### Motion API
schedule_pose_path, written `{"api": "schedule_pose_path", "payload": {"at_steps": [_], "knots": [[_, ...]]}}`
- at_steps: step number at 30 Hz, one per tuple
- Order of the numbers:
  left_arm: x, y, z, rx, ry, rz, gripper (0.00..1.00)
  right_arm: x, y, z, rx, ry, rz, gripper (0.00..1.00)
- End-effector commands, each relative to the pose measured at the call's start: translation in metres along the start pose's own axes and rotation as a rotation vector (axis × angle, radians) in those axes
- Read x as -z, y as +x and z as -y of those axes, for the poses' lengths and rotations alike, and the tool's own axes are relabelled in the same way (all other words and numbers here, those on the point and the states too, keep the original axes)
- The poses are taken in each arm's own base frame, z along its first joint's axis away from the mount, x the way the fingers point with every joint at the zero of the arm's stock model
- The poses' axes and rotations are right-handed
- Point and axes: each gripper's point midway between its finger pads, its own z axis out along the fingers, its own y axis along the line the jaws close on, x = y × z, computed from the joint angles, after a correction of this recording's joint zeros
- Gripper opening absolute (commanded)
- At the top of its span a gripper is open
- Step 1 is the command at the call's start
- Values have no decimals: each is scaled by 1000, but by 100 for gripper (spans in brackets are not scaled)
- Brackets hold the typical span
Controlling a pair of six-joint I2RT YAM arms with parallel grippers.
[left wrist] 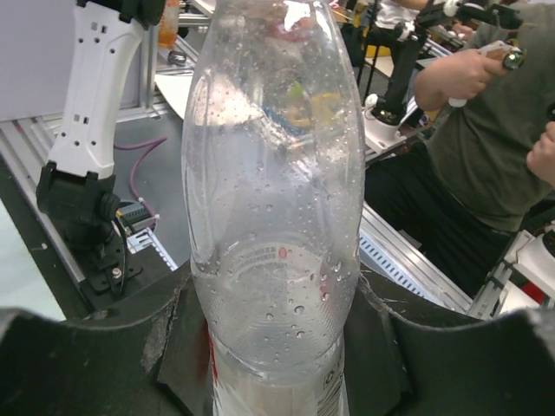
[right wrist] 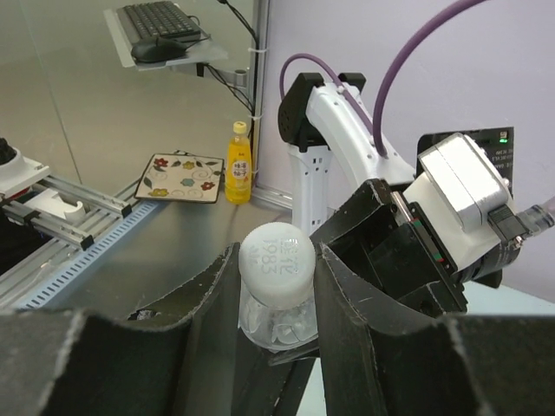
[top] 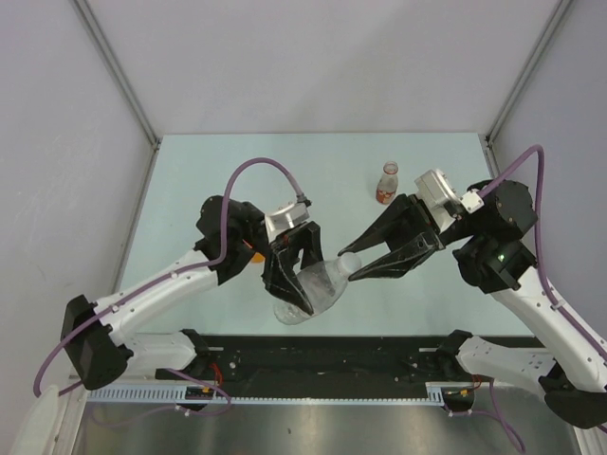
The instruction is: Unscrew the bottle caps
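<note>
Where the two black two-fingered hands meet over the pale green table [top: 237,171], one large clear plastic bottle [left wrist: 273,173], beaded inside with droplets, is held tilted between them. The left hand [top: 308,289] is clamped around the lower body of this bottle, with a finger pressed to the plastic on either side. The right hand [top: 353,268] is closed on the round white plastic screw cap [right wrist: 276,260], which is gripped from two sides and sits on the bottle's neck. Farther back on the table, well apart from both hands, a smaller clear plastic bottle with a reddish label band [top: 385,185] is seen upright, with a small reddish cap [top: 389,168] on top. Two bottles and two caps are counted plainly at the table. A scrap of orange [top: 254,251] is seen just beside the left wrist; what it is cannot be told.
</note>
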Motion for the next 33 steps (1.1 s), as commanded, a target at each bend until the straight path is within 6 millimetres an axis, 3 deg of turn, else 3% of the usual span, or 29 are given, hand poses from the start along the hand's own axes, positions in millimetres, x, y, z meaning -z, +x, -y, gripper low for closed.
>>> {"api": "schedule_pose_path", "payload": {"at_steps": [1,2,4,8,14,22,23,28,33], "knots": [[0,-44,-2,-213,-143,103,0,3,27,-4,-174,-1,-66,27],[0,-44,-3,-209,-153,102,0,4,26,-3,-175,12,-64,37],[2,-46,-5,-205,-172,108,0,4,25,-4,-178,20,-63,43],[4,-48,-8,-208,-198,116,0,5,25,-1,-190,47,-61,66],[8,-47,-17,-206,-260,125,0,8,26,4,-205,107,-59,83],[34,-63,-49,-283,-580,202,0,24,19,37,-197,372,-18,87],[45,-66,-60,-278,-673,228,0,27,19,41,-191,403,-18,87],[81,-75,-77,-318,-938,297,0,48,22,69,-179,625,-13,87],[113,-74,-91,-309,-1143,321,3,72,8,93,-179,845,70,87]]}}
